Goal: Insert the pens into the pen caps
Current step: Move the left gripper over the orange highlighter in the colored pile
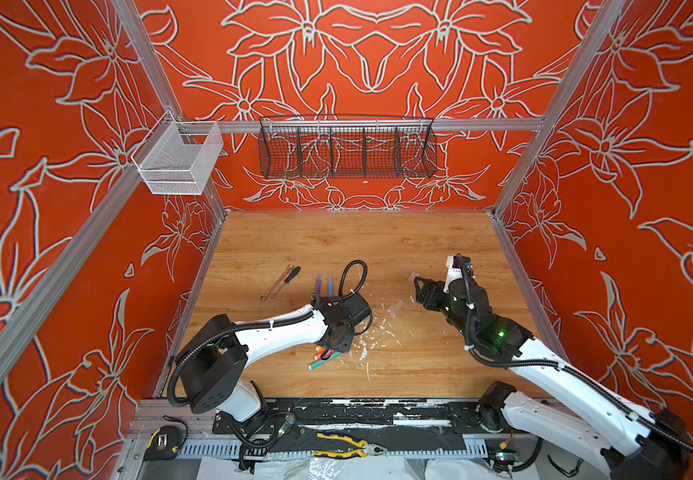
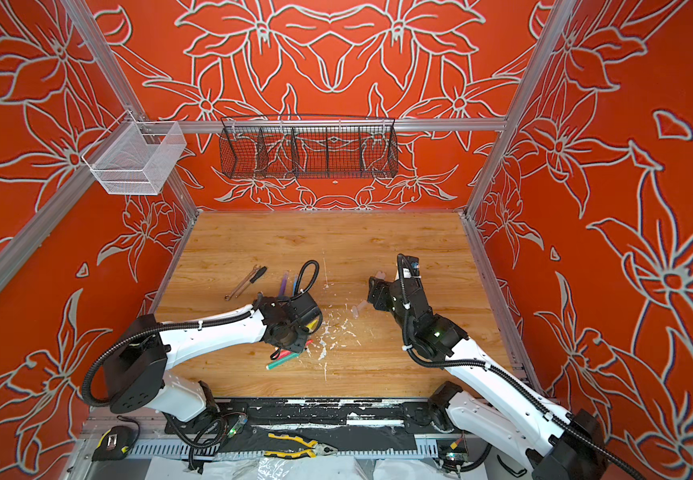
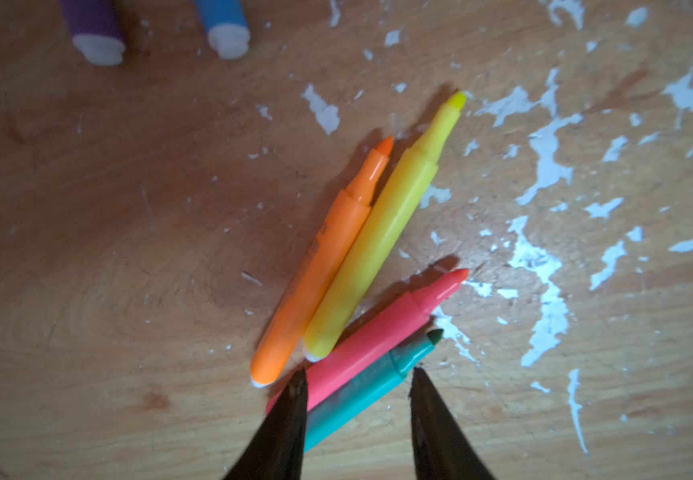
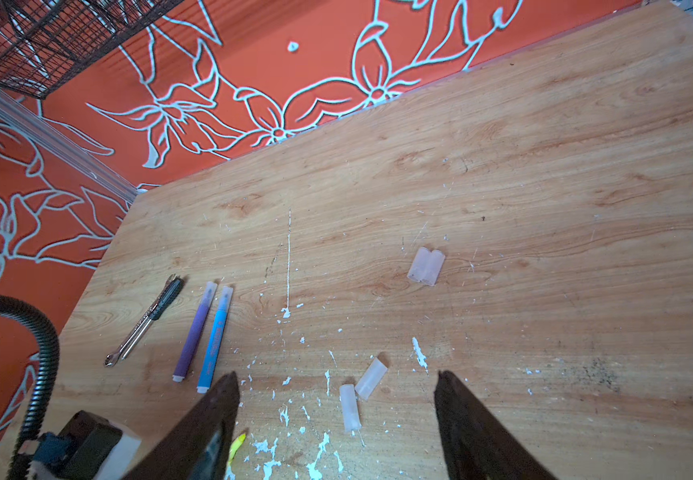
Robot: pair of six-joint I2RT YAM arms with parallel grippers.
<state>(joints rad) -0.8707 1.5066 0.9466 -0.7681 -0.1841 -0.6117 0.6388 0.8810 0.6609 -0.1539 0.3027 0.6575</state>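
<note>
Four uncapped pens lie fanned together under my left gripper [image 3: 359,378]: orange [image 3: 319,266], yellow [image 3: 382,232], pink-red [image 3: 378,332] and green [image 3: 369,382]. The left jaws stand apart, straddling the pink-red and green barrels without clamping them. A purple pen [image 4: 195,332] and a blue pen [image 4: 216,338] lie side by side farther back, each with a pale cap on its far end. Two loose pen caps [image 4: 371,378] [image 4: 349,407] lie on the wood between my right gripper's [image 4: 336,376] wide-open fingers. Another pair of caps [image 4: 425,266] lies beyond. In a top view the left wrist hides most of the fanned pens [image 1: 324,361].
A wrench and a screwdriver [image 1: 280,282] lie left of the purple pen. White paint flecks [image 1: 363,353] mark the wooden table [image 1: 336,241]. A black wire basket [image 1: 346,151] and a white mesh basket [image 1: 178,160] hang on the rail. Yellow-handled pliers [image 1: 349,446] and a tape measure [image 1: 162,442] sit off the table's front edge.
</note>
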